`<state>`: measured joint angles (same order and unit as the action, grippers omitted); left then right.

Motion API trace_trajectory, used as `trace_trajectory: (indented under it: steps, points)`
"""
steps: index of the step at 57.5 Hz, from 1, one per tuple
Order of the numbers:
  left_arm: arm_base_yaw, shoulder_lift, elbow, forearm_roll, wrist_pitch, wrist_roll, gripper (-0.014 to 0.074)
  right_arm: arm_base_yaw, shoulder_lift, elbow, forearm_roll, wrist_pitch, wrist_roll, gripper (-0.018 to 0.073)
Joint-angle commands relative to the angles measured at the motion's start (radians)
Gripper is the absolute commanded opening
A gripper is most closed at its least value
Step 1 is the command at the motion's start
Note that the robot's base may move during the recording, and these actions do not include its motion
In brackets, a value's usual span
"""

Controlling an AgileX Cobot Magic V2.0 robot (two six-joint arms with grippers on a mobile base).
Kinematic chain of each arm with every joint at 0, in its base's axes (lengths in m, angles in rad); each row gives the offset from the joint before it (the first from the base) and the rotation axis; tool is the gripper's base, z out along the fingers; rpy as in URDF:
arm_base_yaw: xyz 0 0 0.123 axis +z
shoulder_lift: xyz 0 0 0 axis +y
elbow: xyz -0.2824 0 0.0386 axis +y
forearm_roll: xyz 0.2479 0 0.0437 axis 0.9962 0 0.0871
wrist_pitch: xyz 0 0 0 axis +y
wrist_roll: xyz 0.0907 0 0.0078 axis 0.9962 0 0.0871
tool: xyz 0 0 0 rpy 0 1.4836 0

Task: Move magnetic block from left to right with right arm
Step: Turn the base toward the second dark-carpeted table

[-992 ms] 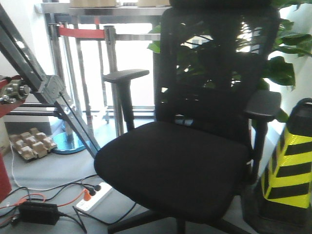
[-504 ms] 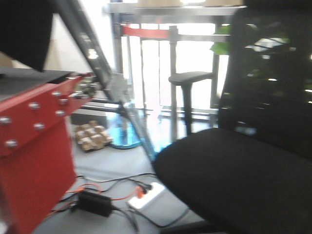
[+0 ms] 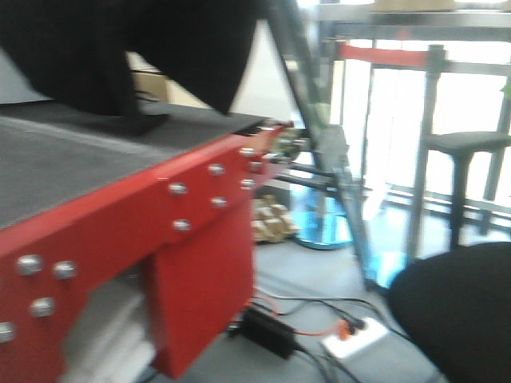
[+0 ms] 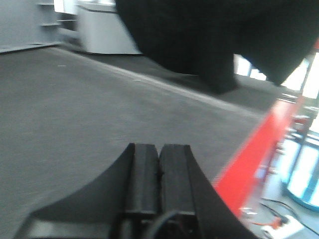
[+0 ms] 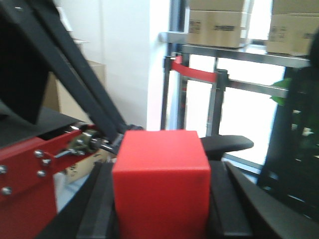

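In the right wrist view the magnetic block (image 5: 160, 184), a plain bright-red cube, fills the space between the black fingers (image 5: 102, 209) of my right gripper (image 5: 163, 172), which is shut on it and holds it in the air beside the red table frame (image 5: 25, 169). The left wrist view has my left gripper (image 4: 159, 149) shut, pads pressed together with nothing between them, low over the dark grey tabletop (image 4: 75, 109) near its red edge (image 4: 249, 159). Neither gripper nor the block appears in the blurred front view.
The red bolted table (image 3: 200, 207) with a large black shape (image 3: 120, 48) on its top fills the front view's left. On the floor lie a power strip (image 3: 355, 339), a black adapter (image 3: 267, 331) and cables. An office chair seat (image 3: 463, 311) sits at lower right.
The front view has swung left: the office chair slid from the centre to the right edge, and the red table came in from the left and now fills half the frame.
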<state>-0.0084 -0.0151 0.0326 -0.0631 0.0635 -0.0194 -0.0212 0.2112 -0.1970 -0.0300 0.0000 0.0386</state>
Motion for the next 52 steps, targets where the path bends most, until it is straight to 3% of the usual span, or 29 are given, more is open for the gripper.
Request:
trace_trajectory:
  steps: [1,52]
  points:
    - [0.0,-0.006,0.008,-0.007,-0.085,-0.002,-0.0117,-0.006,0.007,-0.029,-0.009,-0.095,-0.007,0.0233]
    - [0.0,-0.006,0.008,-0.007,-0.085,-0.002,-0.0117,-0.006,0.007,-0.029,-0.009,-0.095,-0.007,0.0233]
